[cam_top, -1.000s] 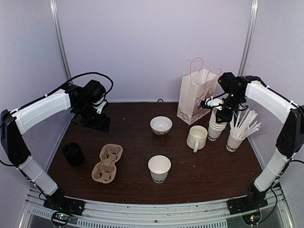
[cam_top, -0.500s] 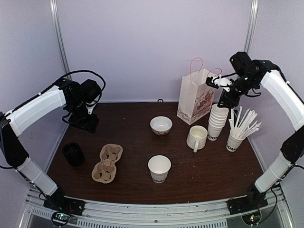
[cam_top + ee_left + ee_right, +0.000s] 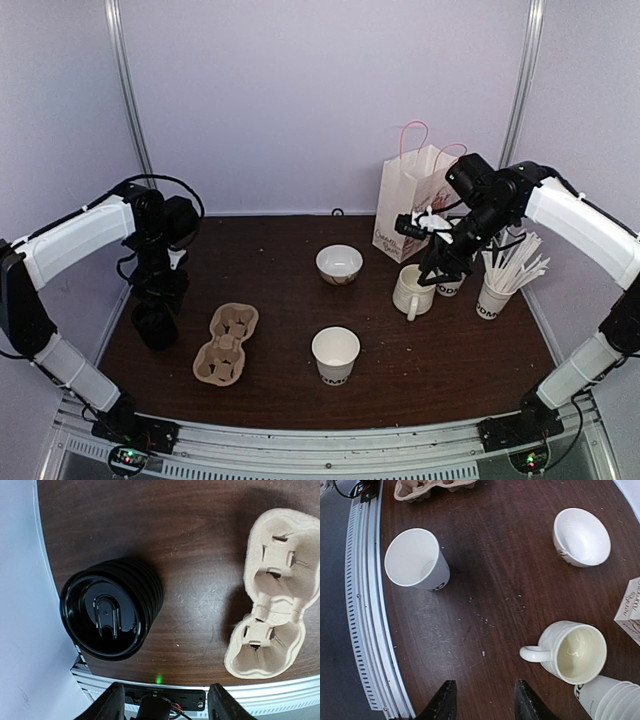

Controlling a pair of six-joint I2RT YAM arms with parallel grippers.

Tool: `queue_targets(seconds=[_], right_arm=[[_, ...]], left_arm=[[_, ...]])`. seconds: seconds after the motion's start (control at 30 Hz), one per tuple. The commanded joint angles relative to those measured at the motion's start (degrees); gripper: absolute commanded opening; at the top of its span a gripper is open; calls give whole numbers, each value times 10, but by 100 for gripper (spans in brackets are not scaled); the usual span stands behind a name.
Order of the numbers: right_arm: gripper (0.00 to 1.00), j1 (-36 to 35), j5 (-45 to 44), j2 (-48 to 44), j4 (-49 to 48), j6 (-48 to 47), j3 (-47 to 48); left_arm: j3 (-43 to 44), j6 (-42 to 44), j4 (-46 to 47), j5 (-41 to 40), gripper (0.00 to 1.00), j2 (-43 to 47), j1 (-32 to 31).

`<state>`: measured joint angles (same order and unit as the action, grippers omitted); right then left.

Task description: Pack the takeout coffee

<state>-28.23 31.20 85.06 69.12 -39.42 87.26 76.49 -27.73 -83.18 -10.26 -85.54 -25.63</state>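
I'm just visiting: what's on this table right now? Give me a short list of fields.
Left gripper: open, empty, near stack of black lids
Right gripper: open, empty, near mug
Paper cup: upright, no lid
Cup carrier: empty
Paper bag: standing at the back

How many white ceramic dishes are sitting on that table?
2: a bowl toward the back middle, and a handled mug to its right, in front of the paper bag. None seems hidden.

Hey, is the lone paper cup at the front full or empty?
Empty: the right wrist view looks into the cup and shows its bare white bottom.
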Motion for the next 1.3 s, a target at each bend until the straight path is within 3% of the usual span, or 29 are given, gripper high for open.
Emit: queue_targets(seconds=[0.0,0.57,1.07,1.27], right_arm=[[42,-33,28,-6,-42,30,-25],[40,-57,9,17,-55,35,-41],[39,-63,-1,29,-57,33,-45],[38,-65,-6,31,-57,33,-46]], left_arm=[[-21,14,4,13,59,-12,21],[-54,48,52,4,44,-70,46],[-59,72,78,11,42,-80,80],[-66,76,88,17,32,-88,81]])
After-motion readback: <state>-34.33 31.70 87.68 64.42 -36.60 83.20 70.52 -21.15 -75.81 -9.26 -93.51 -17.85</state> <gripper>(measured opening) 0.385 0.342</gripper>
